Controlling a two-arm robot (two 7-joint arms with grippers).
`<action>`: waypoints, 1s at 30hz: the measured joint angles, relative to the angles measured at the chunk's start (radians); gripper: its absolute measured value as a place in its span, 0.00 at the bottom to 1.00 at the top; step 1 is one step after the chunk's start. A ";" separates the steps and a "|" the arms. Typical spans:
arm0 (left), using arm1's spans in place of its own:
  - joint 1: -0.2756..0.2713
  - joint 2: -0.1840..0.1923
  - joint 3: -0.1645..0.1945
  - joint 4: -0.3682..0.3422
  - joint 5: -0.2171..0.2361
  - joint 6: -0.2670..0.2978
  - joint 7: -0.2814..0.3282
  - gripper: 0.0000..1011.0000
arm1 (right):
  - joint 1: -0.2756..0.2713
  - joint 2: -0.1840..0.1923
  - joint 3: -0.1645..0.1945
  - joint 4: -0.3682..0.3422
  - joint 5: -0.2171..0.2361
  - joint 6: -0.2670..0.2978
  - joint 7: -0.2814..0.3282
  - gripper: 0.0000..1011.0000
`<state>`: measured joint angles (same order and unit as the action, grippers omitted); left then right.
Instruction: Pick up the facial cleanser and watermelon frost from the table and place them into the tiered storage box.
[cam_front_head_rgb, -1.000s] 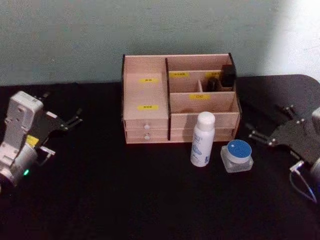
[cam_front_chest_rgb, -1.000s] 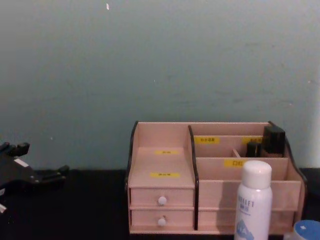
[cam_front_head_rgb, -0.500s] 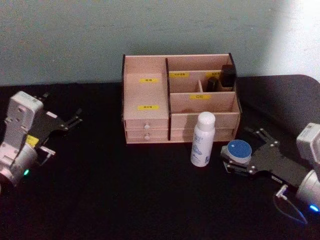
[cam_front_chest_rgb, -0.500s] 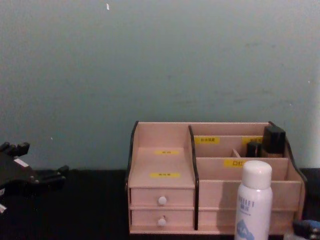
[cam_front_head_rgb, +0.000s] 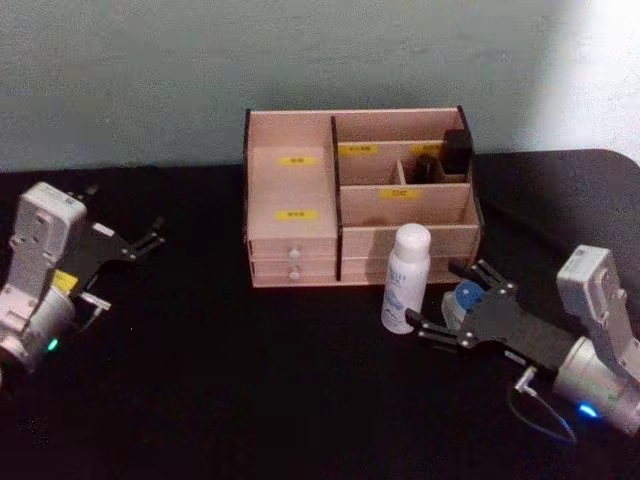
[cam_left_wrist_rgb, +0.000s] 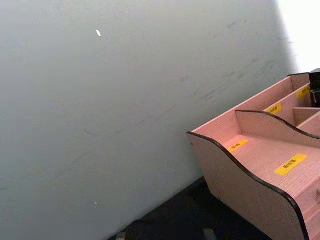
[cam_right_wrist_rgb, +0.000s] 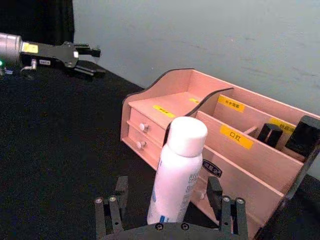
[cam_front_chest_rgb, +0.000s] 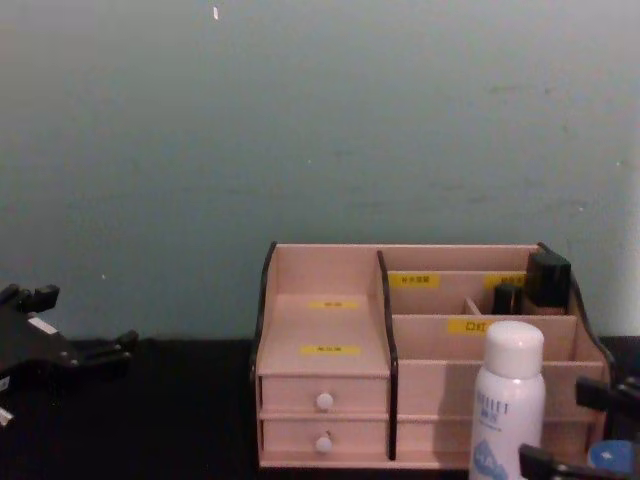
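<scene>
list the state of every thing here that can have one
facial cleanser: upright on the table, cap on
watermelon frost: on the table, lid on, not gripped
tiered storage box: drawers shut
right tool: open, reaching for the facial cleanser
left tool: open, parked at the table's left

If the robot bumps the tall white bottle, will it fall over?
Probably. The facial cleanser is tall and narrow and stands upright on a small base, so a knock near the cap would likely tip it. It looks round, so once down it may roll. The right gripper is close by.
</scene>
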<state>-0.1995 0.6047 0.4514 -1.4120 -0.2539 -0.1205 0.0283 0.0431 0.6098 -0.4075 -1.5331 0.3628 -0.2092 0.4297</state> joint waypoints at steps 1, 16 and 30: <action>0.000 0.000 0.000 0.000 0.000 0.000 0.000 0.99 | 0.008 -0.010 0.000 0.012 0.002 0.000 0.006 0.99; 0.000 0.000 0.000 0.000 0.000 0.000 0.000 0.99 | 0.078 -0.102 0.009 0.124 0.006 0.010 0.040 0.99; 0.000 0.000 0.000 0.000 0.000 0.000 0.000 0.99 | 0.116 -0.139 0.029 0.167 -0.004 0.031 0.081 0.99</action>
<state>-0.1995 0.6047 0.4514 -1.4120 -0.2539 -0.1205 0.0283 0.1590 0.4705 -0.3786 -1.3663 0.3590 -0.1779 0.5107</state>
